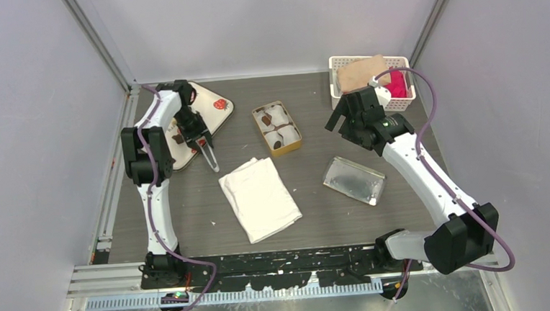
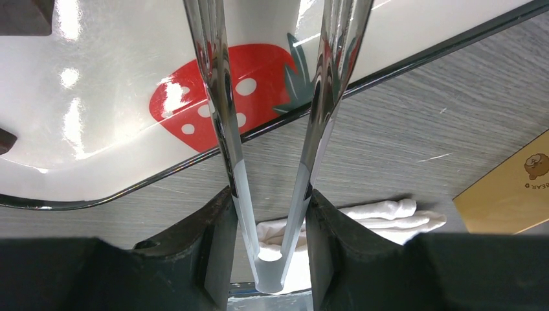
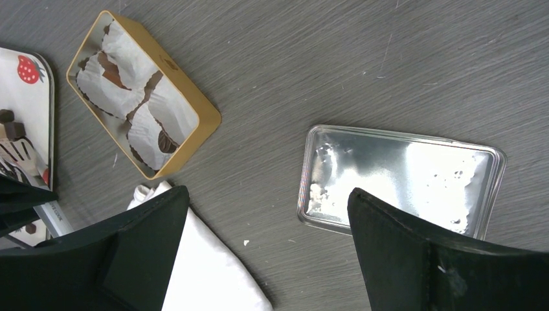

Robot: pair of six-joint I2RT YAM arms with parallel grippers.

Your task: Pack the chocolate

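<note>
My left gripper [image 2: 268,217] is clamped on metal tongs [image 2: 220,116]; my right gripper [image 3: 268,253] stands wide apart. At twelve o'clock, chocolate [image 3: 111,74] sits in paper cups [image 3: 162,107] of the gold tin [image 3: 194,107]; more lies on the strawberry tray [image 1: 212,120] at ten.

Pretty plain setup: a dark grey wood-grain table [image 1: 320,225] boxed in by pale lavender-grey walls, back [image 1: 264,26], left [image 1: 33,141] and right [image 1: 512,76]. Aluminium posts [image 1: 99,40] run up the back corners, and a metal rail [image 1: 266,293] lines the near edge. Lighting's soft and even.
</note>
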